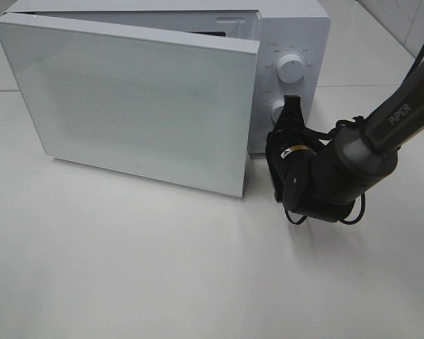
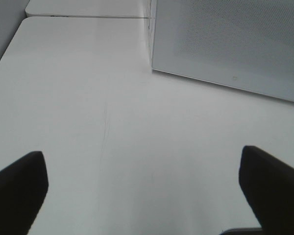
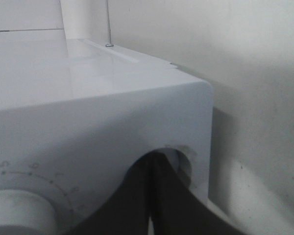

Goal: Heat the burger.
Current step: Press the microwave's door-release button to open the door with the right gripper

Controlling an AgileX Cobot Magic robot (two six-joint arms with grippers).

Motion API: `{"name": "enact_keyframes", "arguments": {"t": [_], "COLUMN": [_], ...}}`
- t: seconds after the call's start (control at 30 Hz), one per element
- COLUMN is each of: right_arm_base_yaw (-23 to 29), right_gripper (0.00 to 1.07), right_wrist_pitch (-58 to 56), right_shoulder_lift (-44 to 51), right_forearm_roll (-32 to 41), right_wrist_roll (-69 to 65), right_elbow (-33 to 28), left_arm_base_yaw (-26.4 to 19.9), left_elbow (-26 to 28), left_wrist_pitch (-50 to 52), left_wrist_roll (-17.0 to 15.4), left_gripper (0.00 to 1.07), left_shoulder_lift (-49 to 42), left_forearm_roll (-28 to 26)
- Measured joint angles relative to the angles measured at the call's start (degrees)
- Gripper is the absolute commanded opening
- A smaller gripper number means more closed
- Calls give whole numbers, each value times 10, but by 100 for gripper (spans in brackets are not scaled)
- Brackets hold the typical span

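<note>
Exterior high view: white microwave (image 1: 297,28) at the far side of the desk (image 1: 162,268); its door (image 1: 134,99) stands ajar and screens the cavity. Burger: not seen in any view, whereabouts cannot be told. Lower knob (image 1: 278,109): partly covered by the right gripper (image 1: 291,111). Right arm (image 1: 399,113): enters from the right, wrist bent toward the control panel. Gripper fingers are pressed together with only a thin slit between; nothing seen held. Left gripper (image 2: 142,196): cut off by the frame, fingertips (image 2: 19,181) wide apart, empty, above the desk near the door.
</note>
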State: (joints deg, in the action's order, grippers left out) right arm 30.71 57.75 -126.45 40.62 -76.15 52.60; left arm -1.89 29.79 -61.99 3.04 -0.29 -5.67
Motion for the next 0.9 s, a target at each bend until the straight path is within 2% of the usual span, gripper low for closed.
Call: {"name": "enact_keyframes", "arguments": {"t": [0.9], "right_arm_base_yaw": [0], "right_gripper": [0], "right_wrist_pitch": [-9], "right_shoulder_lift": [9], "right_forearm_roll": [-6], "right_wrist_roll": [2], "right_elbow": [-9], "left_arm_base_yaw": [0], "left_elbow": [0], "left_wrist_pitch": [0], "left_wrist_roll": [0], "left_gripper": [98], "left_shoulder_lift": [0], "left_forearm_roll": [0]}}
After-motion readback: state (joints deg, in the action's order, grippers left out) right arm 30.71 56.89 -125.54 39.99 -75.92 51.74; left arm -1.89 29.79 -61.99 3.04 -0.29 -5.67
